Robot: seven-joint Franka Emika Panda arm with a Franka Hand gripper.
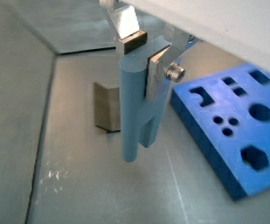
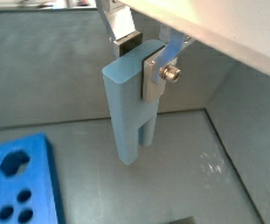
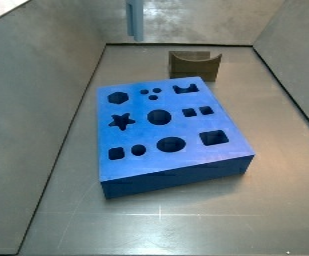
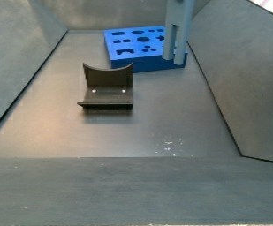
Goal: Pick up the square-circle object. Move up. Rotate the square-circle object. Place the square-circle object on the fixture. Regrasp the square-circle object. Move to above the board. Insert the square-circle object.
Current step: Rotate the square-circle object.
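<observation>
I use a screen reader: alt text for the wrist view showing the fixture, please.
The hand holds the square-circle object upright above the grey floor. The fixture stands behind it; the board lies beside.

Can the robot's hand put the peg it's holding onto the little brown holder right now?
Probably yes. The end effector holds the square-circle object upright, off the floor, and the fixture stands open-topped with nothing on it.
</observation>
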